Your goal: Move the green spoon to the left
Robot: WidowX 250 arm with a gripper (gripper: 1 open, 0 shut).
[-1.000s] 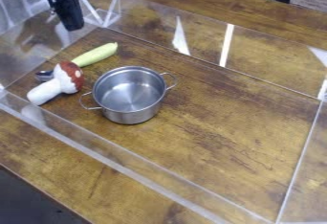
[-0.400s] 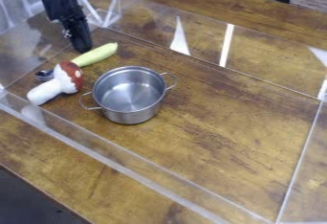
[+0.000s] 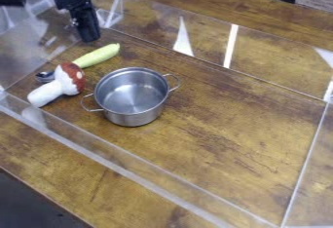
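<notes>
The green spoon [image 3: 96,55] lies on the wooden table at the left. Its yellow-green handle slants from upper right to lower left, and its lower end meets the red cap of the mushroom toy. My black gripper [image 3: 88,31] hangs pointing down just behind the handle's upper end, a little above it and apart from it. Nothing shows between its fingers. The fingers are dark and small, and I cannot make out whether they are open or shut.
A red-capped white mushroom toy [image 3: 55,87] lies left of a round steel pot [image 3: 130,95]. Clear plastic walls [image 3: 156,178] enclose the table area on all sides, with the left wall close to the mushroom toy.
The gripper has shifted to the right in the picture, ending above the spoon's upper end. The spoon, mushroom toy and pot have not moved.
</notes>
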